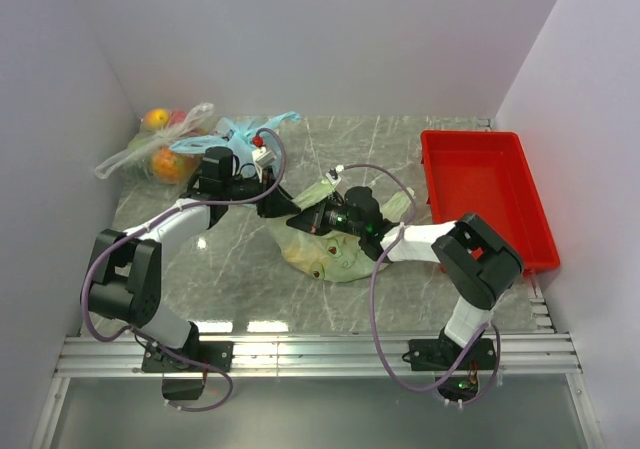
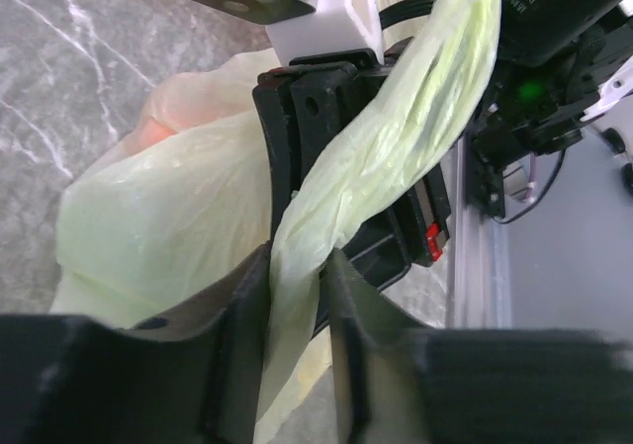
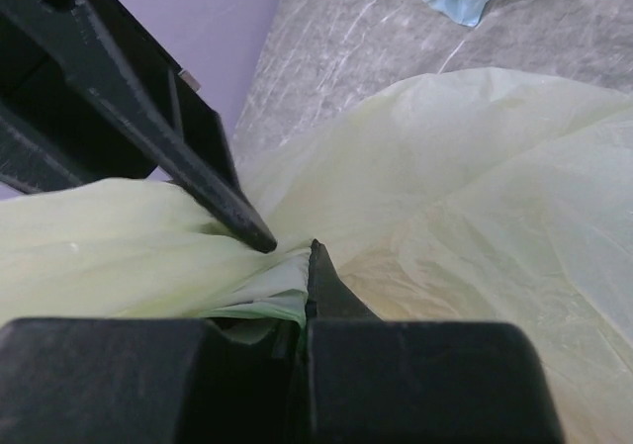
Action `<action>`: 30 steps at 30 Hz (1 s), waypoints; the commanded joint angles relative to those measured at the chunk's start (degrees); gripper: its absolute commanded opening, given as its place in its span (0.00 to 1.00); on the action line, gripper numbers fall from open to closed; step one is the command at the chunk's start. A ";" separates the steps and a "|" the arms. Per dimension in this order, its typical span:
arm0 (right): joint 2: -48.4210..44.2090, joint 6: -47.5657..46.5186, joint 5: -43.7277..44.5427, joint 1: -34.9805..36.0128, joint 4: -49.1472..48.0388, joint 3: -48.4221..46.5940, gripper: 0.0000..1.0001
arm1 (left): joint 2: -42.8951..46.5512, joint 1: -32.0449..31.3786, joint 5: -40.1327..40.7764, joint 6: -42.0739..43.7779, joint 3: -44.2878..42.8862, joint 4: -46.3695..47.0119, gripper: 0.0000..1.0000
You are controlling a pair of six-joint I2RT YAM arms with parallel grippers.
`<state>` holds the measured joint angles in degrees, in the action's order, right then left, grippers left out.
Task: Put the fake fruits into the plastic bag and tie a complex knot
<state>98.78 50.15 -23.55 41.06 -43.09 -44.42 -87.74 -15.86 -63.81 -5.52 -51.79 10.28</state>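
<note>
From above, a grey, white-veined marble surface [image 1: 240,269] sits between plain pale walls, with a slotted metal rail along its near edge. A red plastic tray [image 1: 475,184] lies at the right edge. In the far left corner a clear bag of fruit [image 1: 160,154] rests just beside a crumpled light blue bag [image 1: 240,129]. The plastic bag [image 1: 335,261], thin, pale green and translucent, lies slumped near the middle of the surface. Its rounded body is toward the near edge and its gathered top reaches toward the far edge. The left end effector [image 1: 285,207] and right end effector [image 1: 318,219] meet over that top.

At the left wrist, the plastic bag [image 2: 168,226] bulges at the left, crinkled, with a faint orange tint showing through, too blurred to name. Its film is twisted into a rope whose long axis runs from bottom centre to the top right. The left end effector [image 2: 294,315] is closing around this rope, and the black right end effector lies just behind it.

At the right wrist, the right end effector [image 3: 297,301] is closed on a bunched fold of the plastic bag [image 3: 475,197], which spreads in soft, glossy folds to the right.
</note>
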 commanded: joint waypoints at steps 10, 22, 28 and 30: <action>-3.86 -4.80 -1.05 0.34 0.29 -0.93 0.00 | -0.05 -1.02 0.36 -1.95 -0.15 3.17 0.01; -13.87 -29.30 3.42 0.69 36.13 -13.14 0.69 | -0.41 1.27 1.67 -3.53 -0.95 -2.02 0.00; -22.04 -39.42 -2.19 0.60 49.23 -18.67 0.75 | -0.76 1.36 0.27 -1.08 -3.14 -6.76 0.00; -25.98 -44.33 -4.91 0.51 53.08 -20.60 0.75 | -0.85 1.36 -0.08 -0.90 -3.49 -7.64 0.00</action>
<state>78.63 15.35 -24.14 41.39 1.08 -60.20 -89.49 -14.59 -61.98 -7.99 -52.56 4.67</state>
